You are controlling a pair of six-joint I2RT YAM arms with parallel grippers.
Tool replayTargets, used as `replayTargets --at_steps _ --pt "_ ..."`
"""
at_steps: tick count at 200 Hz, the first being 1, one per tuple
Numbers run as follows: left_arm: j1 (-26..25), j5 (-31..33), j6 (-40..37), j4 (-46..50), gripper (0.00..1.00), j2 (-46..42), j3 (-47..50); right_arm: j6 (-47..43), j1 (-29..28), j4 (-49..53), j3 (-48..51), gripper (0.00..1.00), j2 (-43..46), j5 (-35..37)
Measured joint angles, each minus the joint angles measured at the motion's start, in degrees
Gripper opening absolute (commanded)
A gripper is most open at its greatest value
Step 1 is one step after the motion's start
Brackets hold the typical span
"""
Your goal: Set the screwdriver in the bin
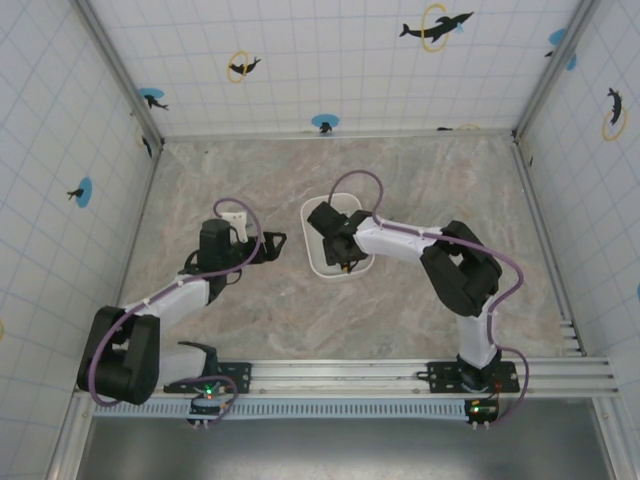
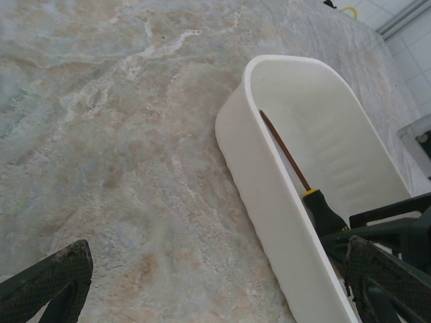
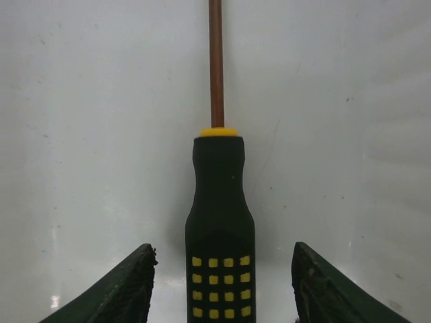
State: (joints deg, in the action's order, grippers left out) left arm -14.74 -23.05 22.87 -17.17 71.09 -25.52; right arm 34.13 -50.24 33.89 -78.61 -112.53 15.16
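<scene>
While the screwdriver (image 3: 219, 202) lies flat on the floor of the white bin (image 2: 269, 202), near its middle, the right gripper (image 3: 223, 247) hangs over its black and yellow handle with both fingers spread apart, not touching it. The bin sits near the middle of the marble table (image 1: 430, 180). The left gripper (image 1: 272, 245) is just beside the bin's left side, spread wide and holding nothing.

Bin (image 1: 322, 268) mid bench (image 1: 430, 180); screwdriver (image 3: 219, 215) in bin, btwn R end effector (image 3: 223, 252) fingers (image 3: 114, 296), no contact. L end effector (image 1: 275, 242) just left of bin.
</scene>
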Motion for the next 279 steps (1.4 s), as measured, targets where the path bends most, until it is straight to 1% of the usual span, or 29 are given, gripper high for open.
replayTargets --at_steps 30,61,96,120,150,171,195,219,249,279 --pt "0.0 1.03 -1.49 2.78 0.97 -1.49 -2.54 -1.73 0.0 3.72 -3.72 0.64 1.4 0.2" --pt "0.0 2.14 -3.23 5.35 0.98 -3.28 -5.62 -3.43 0.28 7.39 -6.08 0.68 5.4 -0.09" --pt "0.0 4.9 -5.01 7.85 0.98 -6.16 -7.54 -6.84 2.1 9.6 -6.21 0.69 10.69 -3.67" --pt "0.0 8.9 -6.78 8.35 0.98 -10.12 -7.65 -11.82 4.42 9.14 -5.18 0.7 15.37 -5.01" --pt "0.0 16.44 -10.45 8.35 0.98 -15.69 -7.85 -19.15 7.98 5.77 0.79 0.72 25.2 -4.96" --pt "0.0 23.21 -13.62 7.82 0.97 -18.82 -7.87 -23.1 13.18 2.51 4.96 0.72 31.78 -7.32" --pt "0.0 29.7 -17.07 5.73 0.97 -20.96 -7.61 -26.21 22.47 -2.05 9.18 0.73 37.13 -10.47" --pt "0.04 34.4 -20.02 0.94 0.97 -22.73 -4.68 -29.05 31.08 -8.96 16.7 0.73 41.92 -12.63" --pt "0.87 37.92 -21.94 -3.04 0.97 -22.4 -0.31 -32.06 39.56 -18.34 27.28 0.75 46.27 -13.46" --pt "2.91 38.97 -23.12 -7.19 0.97 -21.7 3.48 -33.09 43.87 -26.34 33.77 0.75 47.58 -11.91"
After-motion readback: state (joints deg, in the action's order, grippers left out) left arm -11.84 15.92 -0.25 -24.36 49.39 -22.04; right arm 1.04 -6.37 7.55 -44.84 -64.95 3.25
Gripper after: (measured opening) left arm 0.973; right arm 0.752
